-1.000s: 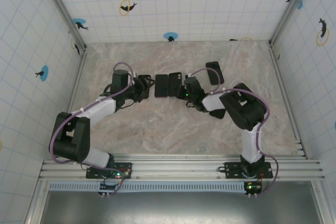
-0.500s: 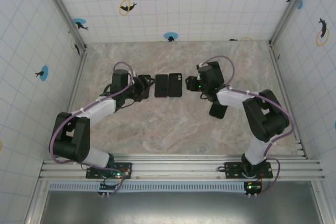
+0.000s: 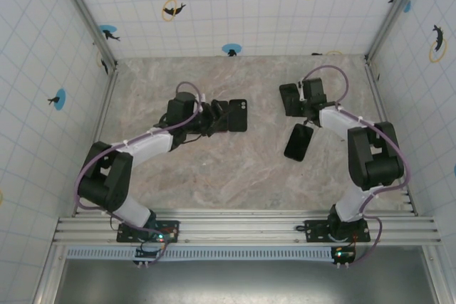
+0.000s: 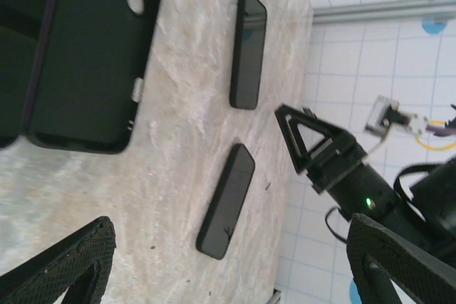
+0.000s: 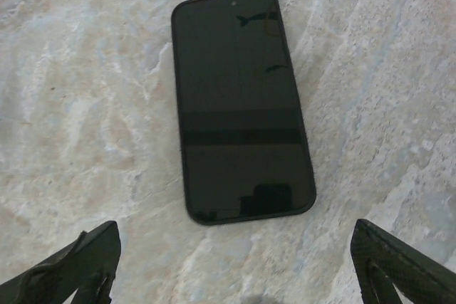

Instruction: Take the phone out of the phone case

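Note:
A black phone case lies back up in the middle of the table, two camera lenses showing at its corner. Whether the phone is inside it I cannot tell. Right beside it lies a dark slab with a purplish edge, partly under my left gripper. That gripper hovers open with nothing between its fingers. At the back right, my right gripper is open above a black phone lying screen up.
Another black phone lies flat right of centre, near the right forearm. In the left wrist view the back-right phone and the right gripper's finger appear beyond it. Tiled walls enclose the marble table.
The right gripper left the case, swung to the back right and opened wide. The left gripper slid right over the slab beside the case. The case itself stayed put.

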Available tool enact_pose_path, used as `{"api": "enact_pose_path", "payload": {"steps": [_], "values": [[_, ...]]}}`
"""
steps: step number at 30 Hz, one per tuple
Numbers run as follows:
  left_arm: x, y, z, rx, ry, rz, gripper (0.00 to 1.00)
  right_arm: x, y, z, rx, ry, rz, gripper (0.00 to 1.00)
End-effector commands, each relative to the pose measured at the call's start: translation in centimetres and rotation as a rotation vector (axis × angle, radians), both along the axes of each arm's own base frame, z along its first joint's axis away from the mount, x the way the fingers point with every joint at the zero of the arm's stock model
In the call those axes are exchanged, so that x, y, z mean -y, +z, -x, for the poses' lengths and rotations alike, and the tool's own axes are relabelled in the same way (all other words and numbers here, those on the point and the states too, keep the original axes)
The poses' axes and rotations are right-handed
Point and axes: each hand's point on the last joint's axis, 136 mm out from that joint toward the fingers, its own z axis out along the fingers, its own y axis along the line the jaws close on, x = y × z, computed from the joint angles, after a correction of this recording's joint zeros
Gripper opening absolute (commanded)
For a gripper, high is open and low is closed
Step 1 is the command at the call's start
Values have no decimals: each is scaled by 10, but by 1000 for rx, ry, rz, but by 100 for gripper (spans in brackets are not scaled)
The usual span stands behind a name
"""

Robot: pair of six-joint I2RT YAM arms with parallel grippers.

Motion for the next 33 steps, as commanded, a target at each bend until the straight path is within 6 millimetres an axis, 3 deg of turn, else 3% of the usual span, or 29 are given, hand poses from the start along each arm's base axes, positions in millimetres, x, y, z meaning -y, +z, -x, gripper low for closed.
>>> {"api": "enact_pose_path", "payload": {"steps": [1, 5, 10, 16, 20, 21, 23, 33], "values": [[17, 17, -10, 36, -2, 38, 86, 5, -13, -10, -49, 46, 43, 87], [26, 22, -11, 41, -18, 47, 87, 2, -23, -24, -78, 81, 15, 100], [29, 27, -14, 50, -26, 43, 87, -6, -30, -40, -94, 123, -13, 100], [30, 20, -13, 23, -37, 37, 86, -4, -50, -49, -158, 138, 40, 100], [31, 14, -12, 7, -42, 29, 86, -1, -60, -51, -192, 134, 82, 99], [34, 23, -17, 27, -44, 39, 86, 0, -63, -52, -203, 132, 90, 99], [35, 23, -18, 24, -44, 38, 86, 3, -70, -51, -227, 108, 108, 98], [33, 15, -17, 14, -44, 24, 86, 7, -96, -33, -325, 72, 189, 94]]}}
